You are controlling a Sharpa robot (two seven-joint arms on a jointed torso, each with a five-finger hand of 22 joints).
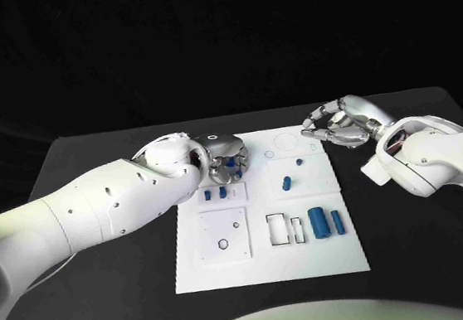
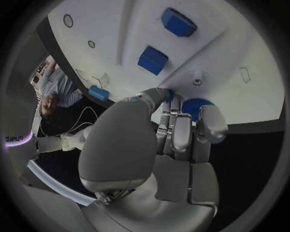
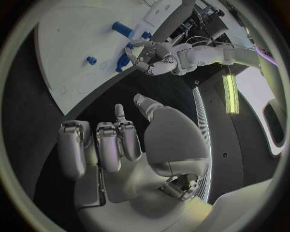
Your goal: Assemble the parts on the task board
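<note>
Left hand (image 1: 223, 164) grips a blue part (image 2: 195, 106) at the task board's (image 1: 272, 266) far-left edge. Right hand (image 1: 338, 126) curled, holding nothing, off its far-right corner. Worktop (image 1: 124, 305) margins open.

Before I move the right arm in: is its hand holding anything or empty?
Empty. The right hand hovers off the task board, fingers curled loosely around nothing.

Left hand (image 1: 222, 160) with fingers closed around something; right hand (image 1: 341, 124) curled, holding nothing.

A robotics lab: black-draped table (image 1: 105, 199), white task board (image 1: 268, 263), cables.
</note>
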